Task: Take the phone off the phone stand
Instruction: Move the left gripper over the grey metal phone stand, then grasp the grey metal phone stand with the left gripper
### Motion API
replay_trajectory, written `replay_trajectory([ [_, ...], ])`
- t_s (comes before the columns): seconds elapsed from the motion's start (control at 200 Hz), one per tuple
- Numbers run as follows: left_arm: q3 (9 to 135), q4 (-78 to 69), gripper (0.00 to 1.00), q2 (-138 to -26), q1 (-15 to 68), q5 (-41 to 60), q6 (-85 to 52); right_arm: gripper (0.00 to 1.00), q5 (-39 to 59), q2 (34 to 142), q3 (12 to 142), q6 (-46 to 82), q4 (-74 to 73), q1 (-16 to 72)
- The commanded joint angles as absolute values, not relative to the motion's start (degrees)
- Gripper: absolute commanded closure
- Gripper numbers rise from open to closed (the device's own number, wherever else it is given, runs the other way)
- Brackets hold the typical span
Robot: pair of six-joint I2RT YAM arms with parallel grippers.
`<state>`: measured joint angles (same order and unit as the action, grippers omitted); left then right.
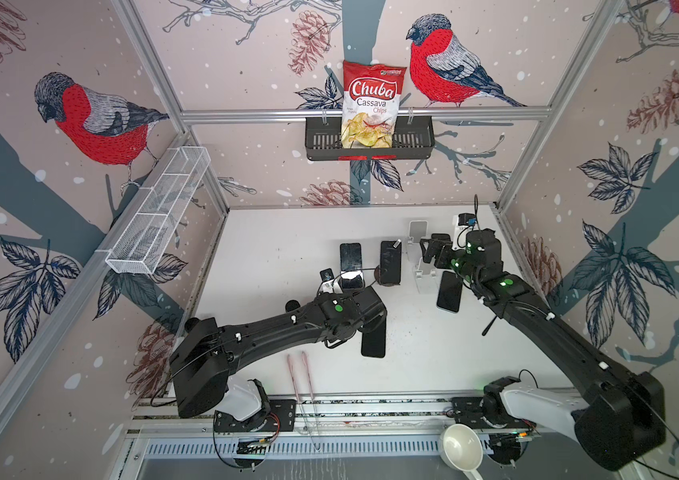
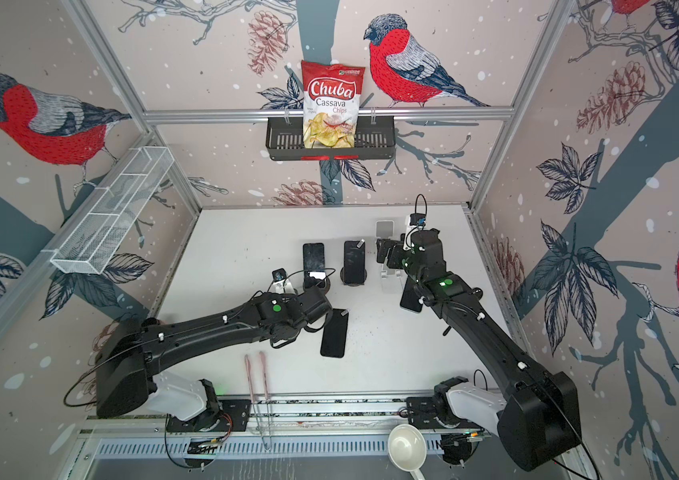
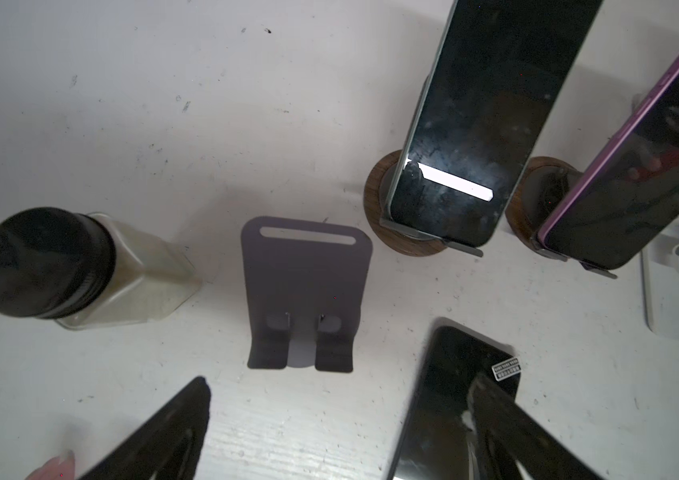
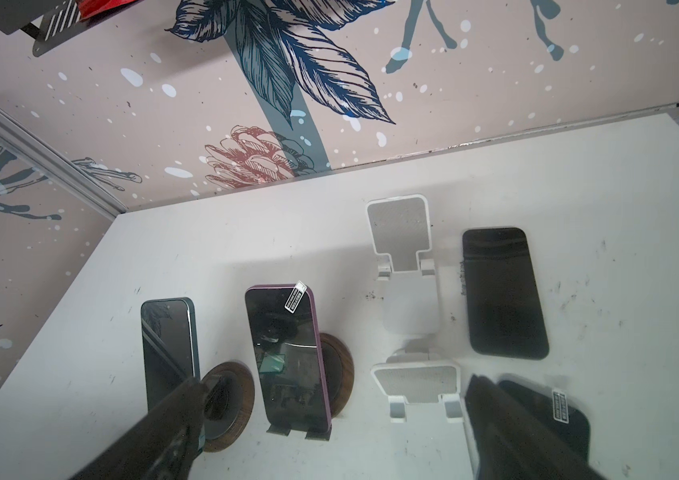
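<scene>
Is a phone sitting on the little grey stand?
No, the grey stand is empty, and a black phone lies flat on the table beside it.

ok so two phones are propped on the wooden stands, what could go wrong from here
1. The purple-edged phone and the teal-edged phone lean close together; wide jaws reaching for one may knock the other.
2. The left gripper has one finger over a flat phone and could scrape it.
3. A wooden stand might lift with its phone.

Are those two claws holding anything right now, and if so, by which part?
Nothing is held. The left gripper and the right gripper are both open, with nothing between their jaws.
</scene>
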<state>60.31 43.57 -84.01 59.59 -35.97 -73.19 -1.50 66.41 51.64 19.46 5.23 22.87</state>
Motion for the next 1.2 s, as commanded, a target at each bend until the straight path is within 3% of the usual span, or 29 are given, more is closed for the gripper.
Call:
replay_trajectory([
  [0.0,58.6,40.3,0.04,-83.1,58.2,-35.9,-71.2,0.01,-0.9,66.6,52.1,19.4,5.7,22.9],
  [0.645,53.1,28.0,0.11,-84.0,51.5,-33.9,-59.4,0.01,0.2,69.0,53.6,19.5,6.8,22.9],
  [1.196,52.2,26.3,0.31,-86.3,50.8,-35.9,-58.0,0.01,0.0,70.4,54.6,20.3,7.3,23.1],
])
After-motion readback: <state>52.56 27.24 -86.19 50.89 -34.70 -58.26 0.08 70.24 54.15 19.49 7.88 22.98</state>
